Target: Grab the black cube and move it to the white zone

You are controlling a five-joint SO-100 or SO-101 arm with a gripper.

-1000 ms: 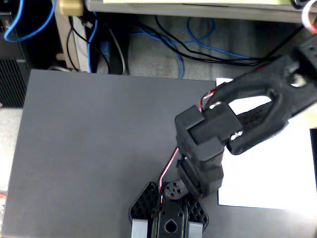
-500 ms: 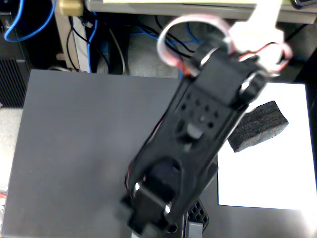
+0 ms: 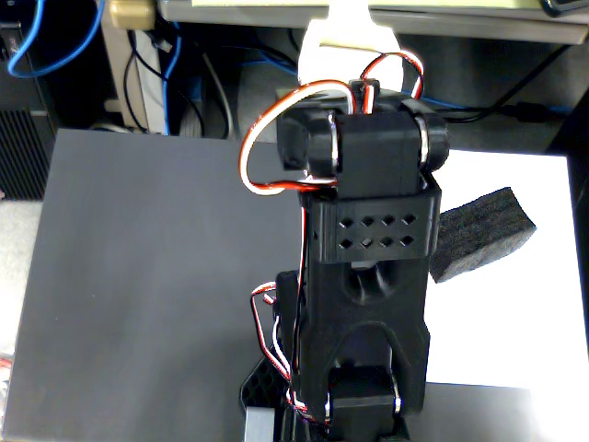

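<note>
Here the matte black, porous foam block point(image 3: 483, 233) lies tilted on the plain white paper sheet point(image 3: 515, 313), just right of the glossy black arm point(image 3: 368, 304) in the fixed view. The tool is hidden; whether it is clenched or released cannot be told.

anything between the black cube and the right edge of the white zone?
Nothing. In the fixed view the black cube lies on the white zone, and only bare paper runs from it to the right.
</note>
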